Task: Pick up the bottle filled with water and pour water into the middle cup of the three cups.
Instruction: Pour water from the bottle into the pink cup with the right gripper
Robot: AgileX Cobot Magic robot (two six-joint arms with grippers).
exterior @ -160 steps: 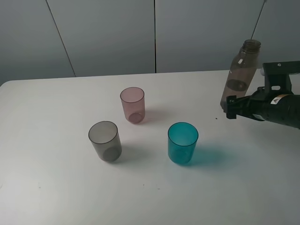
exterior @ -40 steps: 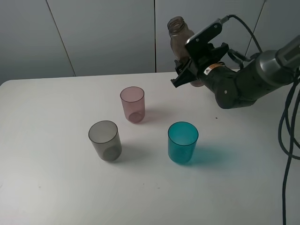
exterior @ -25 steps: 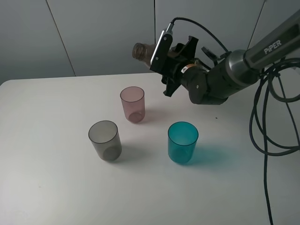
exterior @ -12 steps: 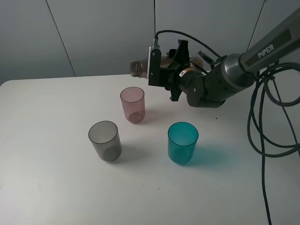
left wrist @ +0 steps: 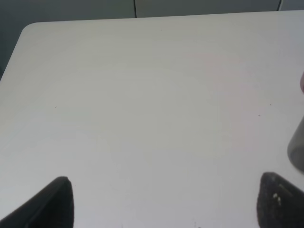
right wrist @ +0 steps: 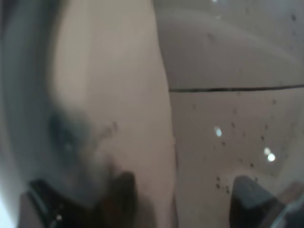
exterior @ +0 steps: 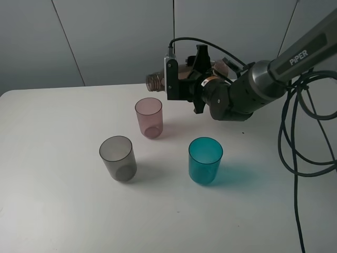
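Smoky bottle (exterior: 157,80), held sideways by right gripper (exterior: 178,79), points toward pink middle cup (exterior: 149,117).

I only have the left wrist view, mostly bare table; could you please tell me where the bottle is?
Observer: The right gripper holds the bottle in the air, tipped about horizontal.
Operator: Where is its mouth?
Observer: In the high view it sits just over the pink cup; I see no stream.
Operator: And the other cups?
Observer: The grey cup and the teal cup stand upright, nearer the camera.
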